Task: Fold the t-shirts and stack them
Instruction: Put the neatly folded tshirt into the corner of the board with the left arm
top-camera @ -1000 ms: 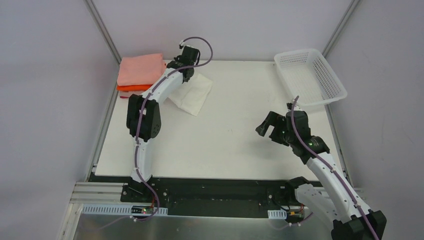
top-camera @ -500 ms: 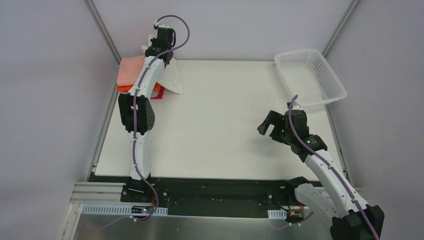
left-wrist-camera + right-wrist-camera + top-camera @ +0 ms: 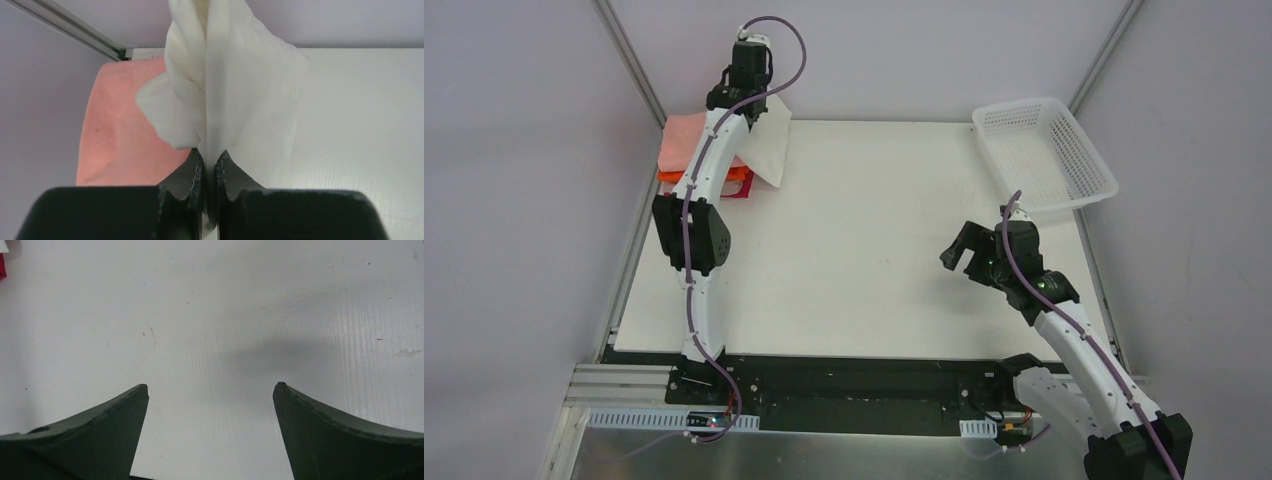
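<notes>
My left gripper (image 3: 752, 108) is shut on the folded cream-white t-shirt (image 3: 767, 148) and holds it lifted at the table's far left corner; the cloth hangs down beside the stack. In the left wrist view the white shirt (image 3: 225, 90) is pinched between the closed fingers (image 3: 192, 172). The stack has the salmon-pink shirt (image 3: 682, 140) on top, also seen in the left wrist view (image 3: 120, 135), with orange (image 3: 670, 177) and crimson-red (image 3: 736, 188) edges showing below. My right gripper (image 3: 957, 254) is open and empty over bare table at the right; its fingers (image 3: 115, 415) are spread wide.
A white plastic lattice basket (image 3: 1044, 155) stands at the far right corner, tilted over the table edge. Grey walls and metal frame posts bound the table at the back and sides.
My left gripper has lifted the white shirt off the table and carried it left and back, next to the stack. The right arm has barely moved.
</notes>
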Tool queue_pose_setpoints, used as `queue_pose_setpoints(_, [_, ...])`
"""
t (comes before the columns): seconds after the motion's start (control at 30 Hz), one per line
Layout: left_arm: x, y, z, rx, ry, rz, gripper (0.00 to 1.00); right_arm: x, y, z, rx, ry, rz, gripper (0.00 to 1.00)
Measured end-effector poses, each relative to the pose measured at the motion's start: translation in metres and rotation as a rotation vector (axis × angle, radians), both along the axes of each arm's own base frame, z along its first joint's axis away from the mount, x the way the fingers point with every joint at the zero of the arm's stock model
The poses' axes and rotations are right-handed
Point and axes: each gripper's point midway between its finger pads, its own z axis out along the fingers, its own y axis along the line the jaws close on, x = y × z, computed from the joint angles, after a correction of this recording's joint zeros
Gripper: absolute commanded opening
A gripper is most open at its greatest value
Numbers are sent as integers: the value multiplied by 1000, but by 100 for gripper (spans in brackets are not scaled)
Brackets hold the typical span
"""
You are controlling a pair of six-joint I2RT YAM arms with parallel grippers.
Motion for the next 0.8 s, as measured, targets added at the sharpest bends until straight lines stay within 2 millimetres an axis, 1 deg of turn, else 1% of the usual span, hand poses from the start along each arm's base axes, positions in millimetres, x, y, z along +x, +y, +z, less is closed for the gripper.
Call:
queue_pose_setpoints(0.13, [-2, -2, 28, 12, -43, -43, 0, -1, -1, -2, -3, 3, -2, 99])
queue_pose_setpoints(0.27, [-3, -1, 49, 44, -74, -69, 0, 0, -2, -2, -6, 1, -6, 99])
queue_pose_setpoints(0.5, [-2, 4, 70, 95, -105, -86, 0, 0, -3, -2, -8, 1, -11, 100])
queue_pose_setpoints(0.57, [-2, 7, 73, 103, -109, -86, 0, 0, -3, -2, -9, 0, -13, 100])
queue_pose_setpoints(0.63, [-2, 13, 74, 108, -109, -80, 0, 0, -4, -2, -11, 0, -15, 100])
queue_pose_setpoints(0.7, [-1, 23, 73, 110, -106, -67, 0, 1, -4, -2, -13, -1, -18, 100])
queue_pose_setpoints(0.8, [1, 47, 71, 105, -99, -42, 0, 1, -5, -2, -17, -2, -23, 100])
